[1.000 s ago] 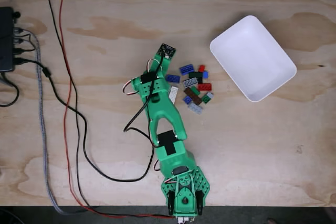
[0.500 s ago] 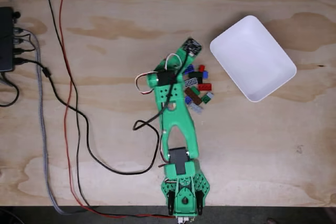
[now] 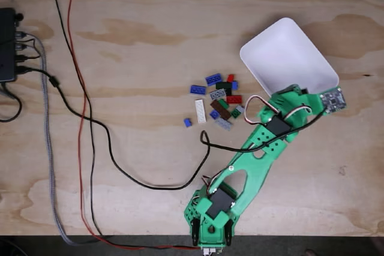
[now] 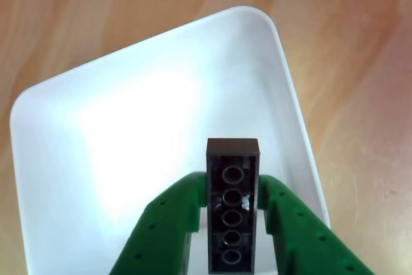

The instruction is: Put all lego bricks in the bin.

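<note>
In the other view my gripper [image 4: 233, 188] is shut on a dark brick [image 4: 233, 152], held lengthwise with its hollow underside facing the camera. The white bin [image 4: 129, 127] lies directly below it. Seen from the fixed view, the green arm reaches right and the gripper [image 3: 298, 95] hangs over the lower right edge of the bin [image 3: 288, 58]. Several loose lego bricks [image 3: 219, 97] lie in a cluster left of the bin, with a white plate [image 3: 199, 111] and a small blue brick [image 3: 188, 122] at its left side.
The arm's base [image 3: 211, 226] sits at the table's front edge. A black cable [image 3: 150, 178] loops from it across the wood. Red, black and grey cables [image 3: 78, 100] run down the left side, beside a black box [image 3: 7, 45].
The arm swung from the left side of the brick cluster across to the right, ending over the bin. The white plate and small blue brick it covered now show.
</note>
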You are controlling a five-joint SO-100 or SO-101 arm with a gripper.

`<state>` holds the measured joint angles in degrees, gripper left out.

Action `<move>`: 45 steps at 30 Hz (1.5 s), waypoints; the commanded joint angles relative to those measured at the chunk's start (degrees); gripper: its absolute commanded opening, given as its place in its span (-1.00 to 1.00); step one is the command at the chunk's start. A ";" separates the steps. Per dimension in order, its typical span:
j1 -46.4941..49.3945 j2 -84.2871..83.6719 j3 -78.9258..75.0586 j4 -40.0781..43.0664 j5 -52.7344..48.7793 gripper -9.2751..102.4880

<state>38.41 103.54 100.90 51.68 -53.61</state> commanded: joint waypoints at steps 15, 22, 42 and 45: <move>-32.78 12.83 -2.37 26.10 9.40 -0.45; -60.38 9.76 11.60 27.33 18.19 -0.46; -56.25 0.70 21.01 15.73 11.07 -0.57; -55.90 0.18 22.59 13.89 8.44 -0.56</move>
<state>-18.98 102.66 123.84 67.32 -42.54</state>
